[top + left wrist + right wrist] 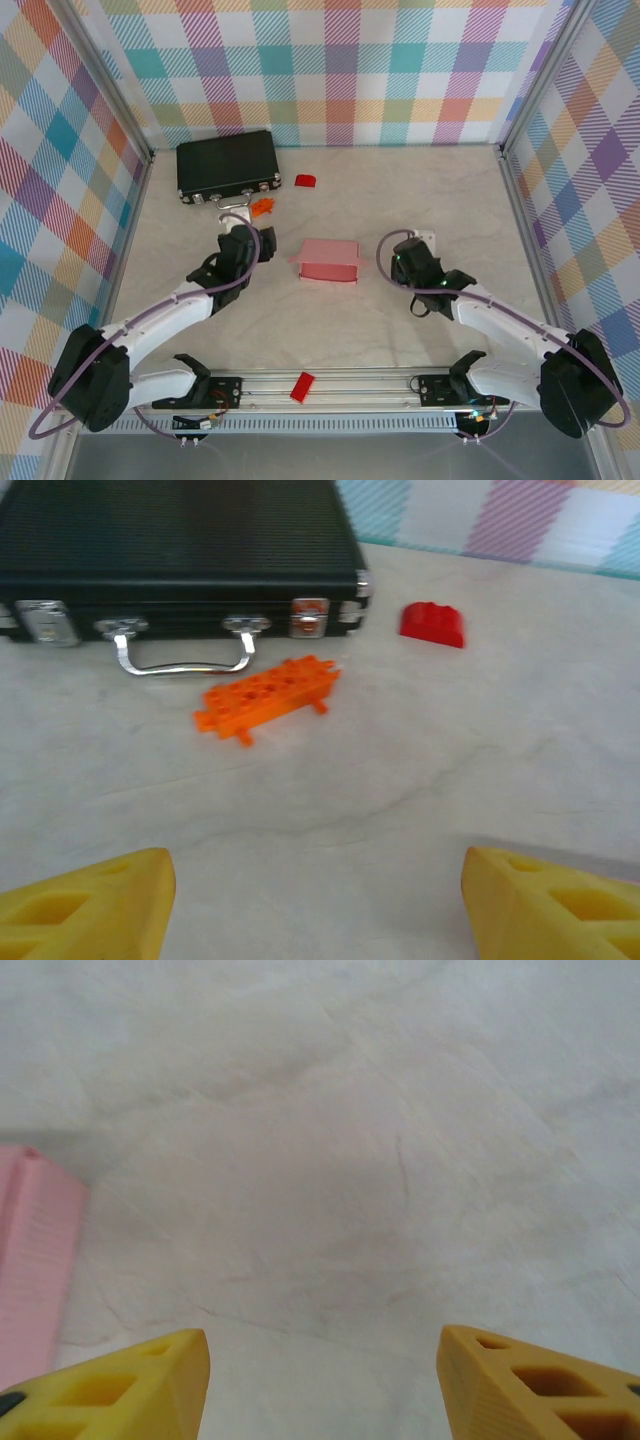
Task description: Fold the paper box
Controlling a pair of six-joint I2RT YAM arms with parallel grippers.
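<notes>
Both arms reach forward, the left pincer (315, 905) and right pincer (322, 1385) gaping apart, holding nothing.

The counter (400, 330) is pale, marbled with faint grey veins. At its far left a black case (227, 165) lies flat and closed, metal handle facing the near side. Just in front of the handle lies an orange brick (262, 207), close to it. A red piece (305, 181) sits right of the case, near its corner but apart. The pink box (328, 261) lies mid-counter, well apart from the rest. At the near edge a second red piece (302, 386) rests on the metal rail (380, 385).
</notes>
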